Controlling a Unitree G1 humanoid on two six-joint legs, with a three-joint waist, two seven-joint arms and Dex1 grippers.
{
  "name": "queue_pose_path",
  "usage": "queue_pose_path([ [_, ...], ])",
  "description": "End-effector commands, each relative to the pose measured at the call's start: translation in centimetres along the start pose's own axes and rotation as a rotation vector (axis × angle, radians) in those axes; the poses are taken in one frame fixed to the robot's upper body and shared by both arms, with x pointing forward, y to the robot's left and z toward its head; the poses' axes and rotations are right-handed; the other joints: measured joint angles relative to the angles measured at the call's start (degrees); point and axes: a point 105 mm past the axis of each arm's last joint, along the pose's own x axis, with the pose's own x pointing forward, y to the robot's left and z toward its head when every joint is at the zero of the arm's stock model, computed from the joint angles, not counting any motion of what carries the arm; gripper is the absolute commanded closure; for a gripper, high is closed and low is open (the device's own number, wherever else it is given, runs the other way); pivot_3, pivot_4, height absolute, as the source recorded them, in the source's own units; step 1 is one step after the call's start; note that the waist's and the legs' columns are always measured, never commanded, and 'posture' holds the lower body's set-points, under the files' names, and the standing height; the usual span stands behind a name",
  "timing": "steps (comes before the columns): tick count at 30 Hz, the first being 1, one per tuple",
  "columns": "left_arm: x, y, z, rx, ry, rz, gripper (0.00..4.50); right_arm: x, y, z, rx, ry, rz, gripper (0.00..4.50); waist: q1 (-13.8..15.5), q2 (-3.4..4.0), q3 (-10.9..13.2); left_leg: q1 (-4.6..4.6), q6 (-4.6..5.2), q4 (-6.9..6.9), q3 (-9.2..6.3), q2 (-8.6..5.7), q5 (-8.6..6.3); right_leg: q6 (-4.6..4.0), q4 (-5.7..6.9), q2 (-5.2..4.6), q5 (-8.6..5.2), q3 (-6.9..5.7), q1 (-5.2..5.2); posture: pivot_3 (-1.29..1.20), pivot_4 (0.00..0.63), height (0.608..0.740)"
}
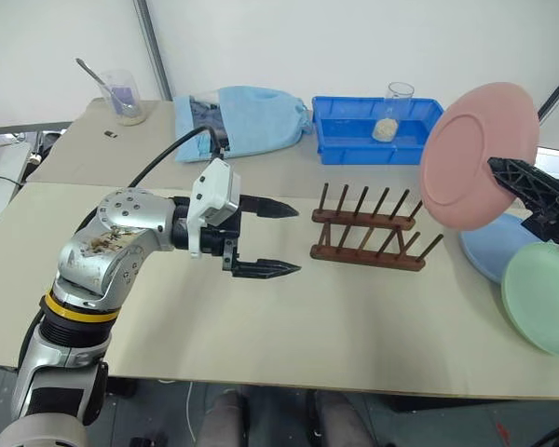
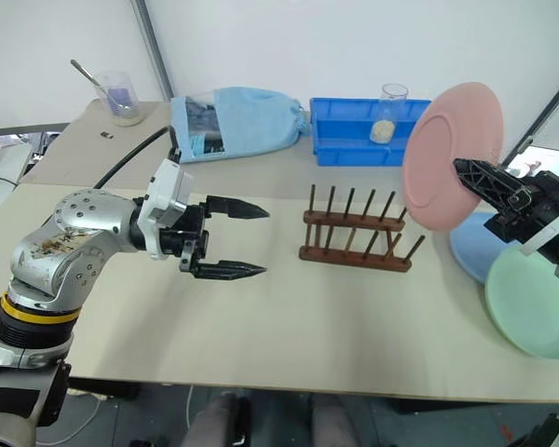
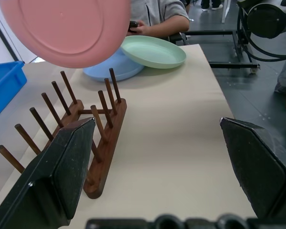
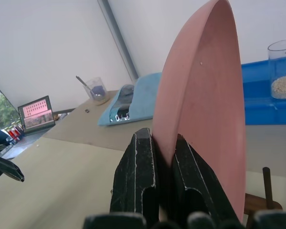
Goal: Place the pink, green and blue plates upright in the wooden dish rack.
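Pink plate (image 1: 475,154), rim pinched by right pincer (image 4: 163,157), hangs beside the wooden rack (image 1: 368,228).

The 2 head eyes look down over the table (image 1: 261,335); both wrist cameras sit close, sharing the wooden dish rack (image 3: 86,129) and pink plate (image 4: 205,100).

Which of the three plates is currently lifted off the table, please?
The pink plate, held on edge in the right pincer; the blue plate and green plate lie on the table.
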Motion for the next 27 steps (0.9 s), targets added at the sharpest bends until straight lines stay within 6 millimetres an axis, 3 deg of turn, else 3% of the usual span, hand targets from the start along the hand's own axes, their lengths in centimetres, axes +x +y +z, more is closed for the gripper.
queue_pose_path([
  [1,0.1,-0.1,1.0,0.056,-0.013,0.003,0.04,-0.3,0.7,1.0,-0.031,-0.023,0.003,4.5,0.01,0.0,0.0,0.0,0.0,0.01,0.0,0.0,0.0,0.0,0.0,0.0,0.0,0.0,0.0,0.0,0.15,0.696],
  [10,0.4,0.1,1.3,0.051,-0.035,0.008,0.04,0.3,0.4,-0.1,-0.021,0.006,-0.032,4.5,-0.15,0.0,0.0,0.01,0.0,0.01,0.01,0.0,0.0,0.01,0.0,0.01,0.0,0.02,0.01,0.0,0.15,0.696],
  [26,0.6,0.1,1.3,0.05,-0.058,0.035,0.04,2.6,-2.3,-1.4,0.01,0.085,-0.139,4.5,-0.08,0.01,0.0,0.01,0.01,0.02,0.02,-0.01,0.0,0.01,0.01,0.01,0.01,0.05,0.0,0.0,0.15,0.696],
  [27,0.6,0.0,1.3,0.049,-0.06,0.036,0.0,2.7,-2.4,-1.4,0.008,0.086,-0.145,3.79,-0.07,0.01,0.0,0.01,0.0,0.02,0.02,-0.01,0.0,0.02,0.01,0.01,0.02,0.05,0.0,0.0,0.15,0.696],
])
